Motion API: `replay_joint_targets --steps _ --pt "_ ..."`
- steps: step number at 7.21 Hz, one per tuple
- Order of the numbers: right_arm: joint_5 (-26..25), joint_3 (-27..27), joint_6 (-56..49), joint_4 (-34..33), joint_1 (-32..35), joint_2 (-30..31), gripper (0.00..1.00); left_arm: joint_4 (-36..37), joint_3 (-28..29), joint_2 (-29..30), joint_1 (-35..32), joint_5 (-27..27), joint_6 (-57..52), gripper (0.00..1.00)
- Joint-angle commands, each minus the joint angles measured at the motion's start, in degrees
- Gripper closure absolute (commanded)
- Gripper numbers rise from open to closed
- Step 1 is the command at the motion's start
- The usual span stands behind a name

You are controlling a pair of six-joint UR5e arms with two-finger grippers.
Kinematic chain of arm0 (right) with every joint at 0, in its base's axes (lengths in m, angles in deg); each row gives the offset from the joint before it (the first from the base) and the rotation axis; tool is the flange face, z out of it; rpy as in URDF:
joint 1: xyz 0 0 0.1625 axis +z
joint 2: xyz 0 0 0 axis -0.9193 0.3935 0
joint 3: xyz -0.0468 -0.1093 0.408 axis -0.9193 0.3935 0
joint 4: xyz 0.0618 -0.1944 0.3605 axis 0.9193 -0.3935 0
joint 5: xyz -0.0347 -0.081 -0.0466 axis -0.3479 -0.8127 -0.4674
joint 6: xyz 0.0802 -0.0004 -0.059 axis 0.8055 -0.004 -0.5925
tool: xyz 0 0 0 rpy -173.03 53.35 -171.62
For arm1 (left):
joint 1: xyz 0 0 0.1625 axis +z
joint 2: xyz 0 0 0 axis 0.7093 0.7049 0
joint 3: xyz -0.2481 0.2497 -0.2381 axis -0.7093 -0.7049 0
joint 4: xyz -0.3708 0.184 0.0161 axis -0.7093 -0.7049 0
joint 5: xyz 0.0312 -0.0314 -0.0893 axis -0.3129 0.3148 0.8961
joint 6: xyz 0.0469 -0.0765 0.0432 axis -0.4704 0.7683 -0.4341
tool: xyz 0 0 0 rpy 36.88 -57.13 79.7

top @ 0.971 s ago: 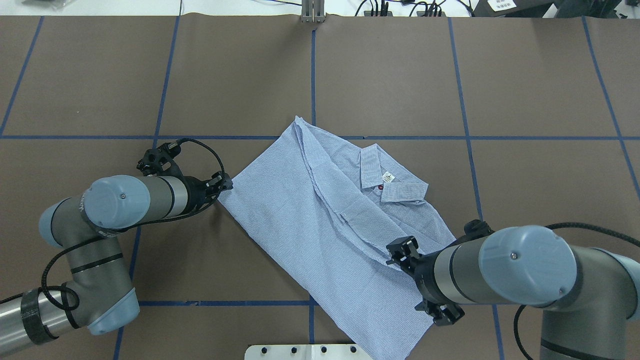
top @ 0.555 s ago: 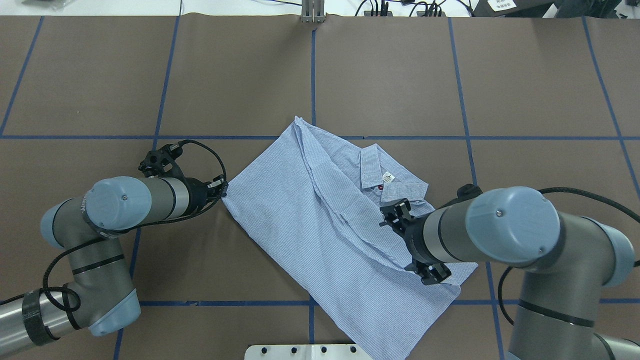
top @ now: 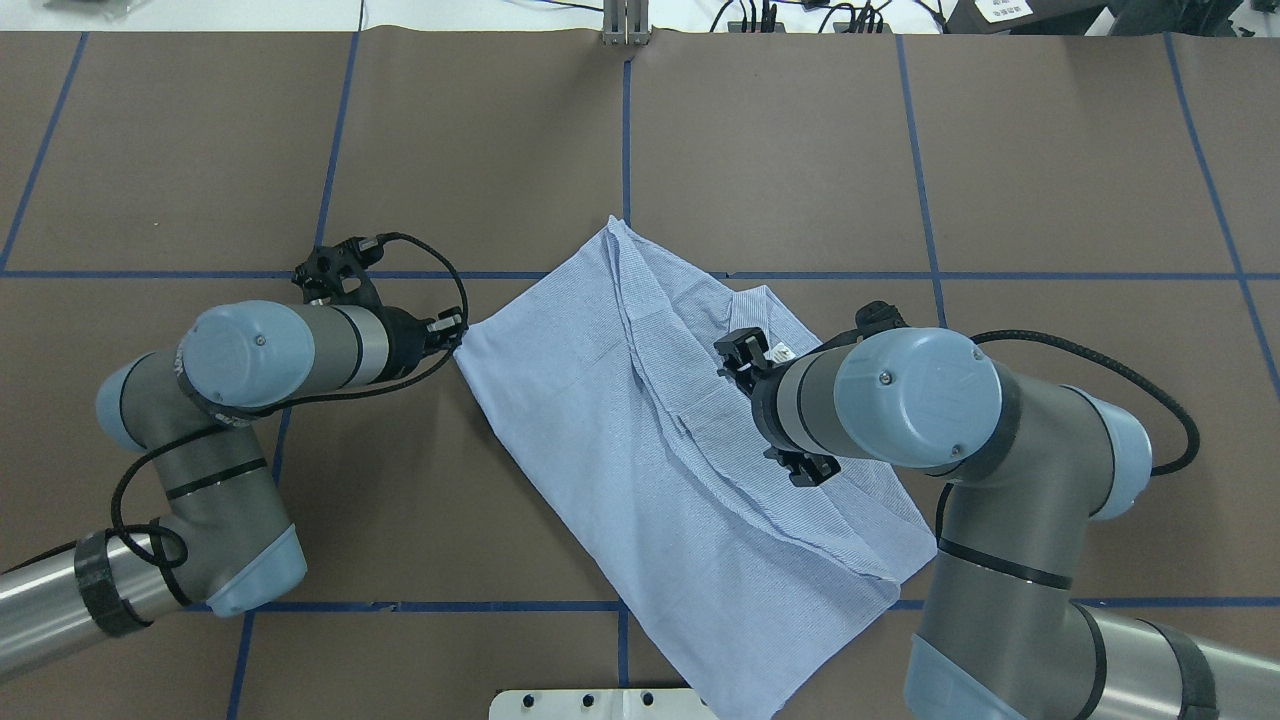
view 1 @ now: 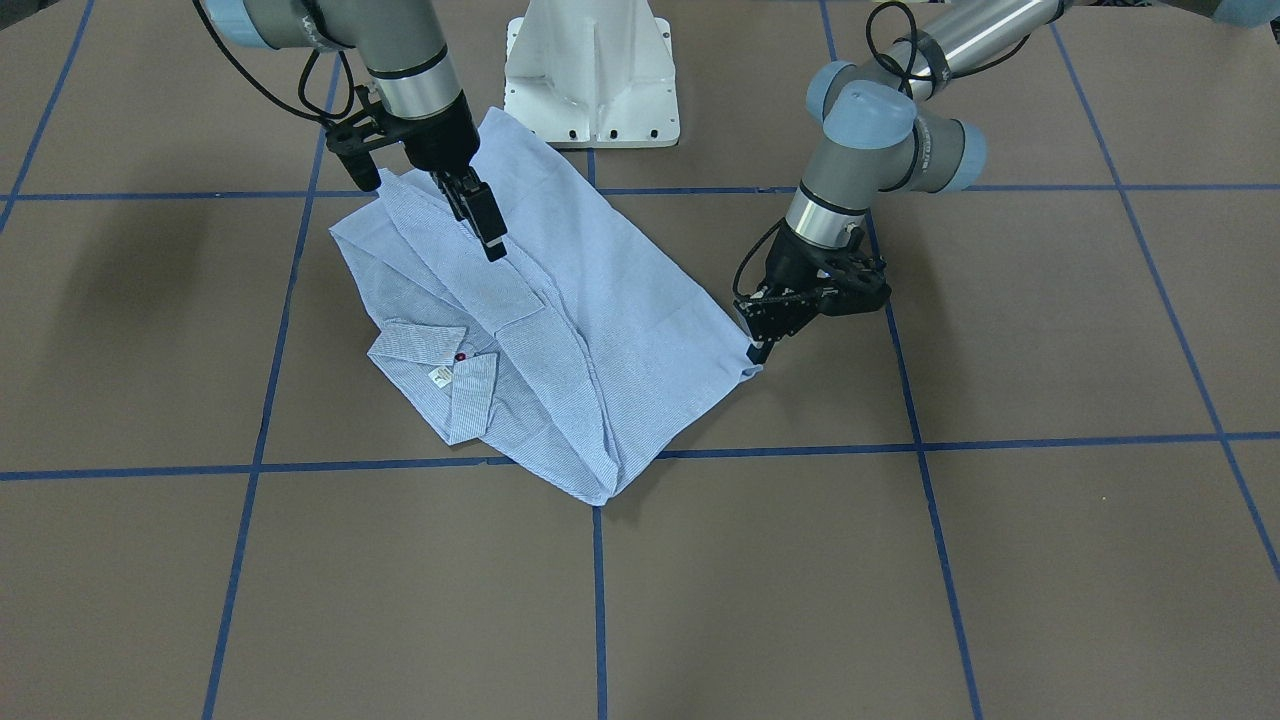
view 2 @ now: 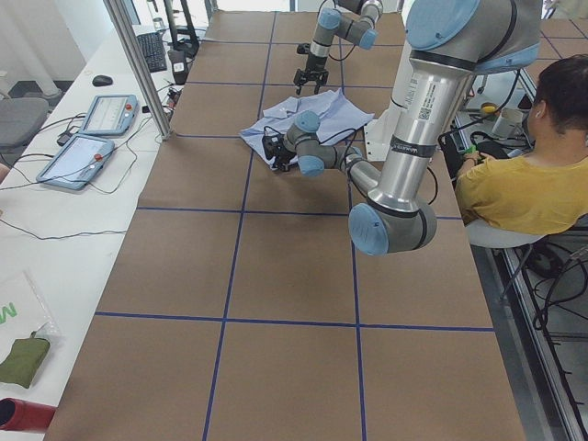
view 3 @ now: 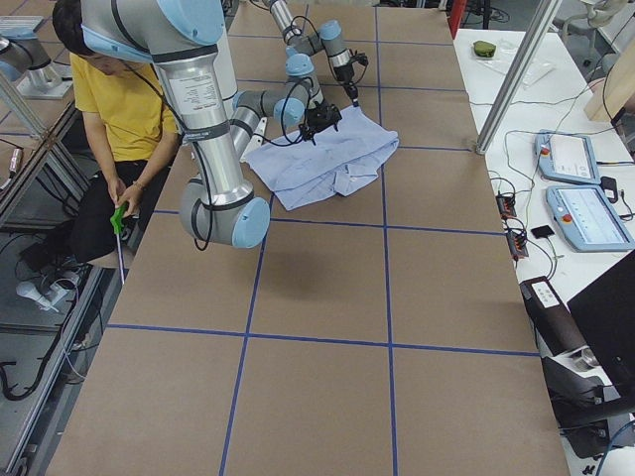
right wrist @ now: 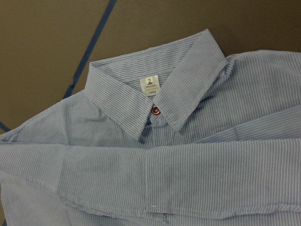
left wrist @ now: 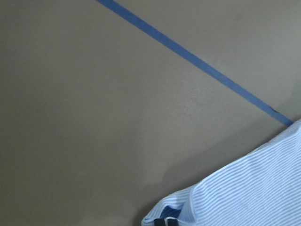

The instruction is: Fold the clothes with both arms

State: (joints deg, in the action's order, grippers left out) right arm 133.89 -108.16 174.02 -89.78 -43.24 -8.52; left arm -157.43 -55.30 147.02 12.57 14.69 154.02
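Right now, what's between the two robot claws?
Only the shirt. In the front-facing view, its striped cloth fills the whole stretch from the right gripper to the left gripper, which sits at the shirt's corner.

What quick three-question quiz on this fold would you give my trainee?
1. True or false: the shirt has its collar hidden under a folded layer.
2. Where on the shirt is the left gripper? A) the collar B) an outer corner of the fabric C) the neck label
3. Fill in: the button just below the neck label is ____.
Key: 1 false, the collar lies open to view; 2 B; 3 red.
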Motion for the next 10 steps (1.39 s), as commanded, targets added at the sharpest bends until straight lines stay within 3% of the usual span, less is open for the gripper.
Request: replay_joint_targets --steps 1,4,7,8,9,10 --pt "-5.05 3.02 -2.52 -0.07 -0.82 -3.17 0.0 -2.47 13.18 9.09 -5.51 0.12 -3.9 1.0" --pt "-5.23 10.92 -17.4 -0.24 -1.08 -7.64 0.0 -9.32 32.34 22.89 -9.14 -0.06 -6.46 1.0" --pt "-4.97 11.99 -39.38 -0.77 -3.97 -7.05 0.0 -9.52 34.24 25.66 -9.14 0.38 -13.47 1.0" --pt "-4.88 12.17 -45.27 -0.94 -4.85 -7.39 0.0 -9.61 34.6 26.01 -9.14 0.47 -14.19 0.78" --pt "-4.71 12.17 -51.08 -2.6 -5.3 -7.66 0.0 -9.52 34.51 25.93 -10.1 1.69 -16.29 0.28" --pt "-4.71 12.17 -58.27 -6.27 -5.48 -8.97 0.0 -9.52 33.99 25.66 -11.67 4.74 -17.09 0.14"
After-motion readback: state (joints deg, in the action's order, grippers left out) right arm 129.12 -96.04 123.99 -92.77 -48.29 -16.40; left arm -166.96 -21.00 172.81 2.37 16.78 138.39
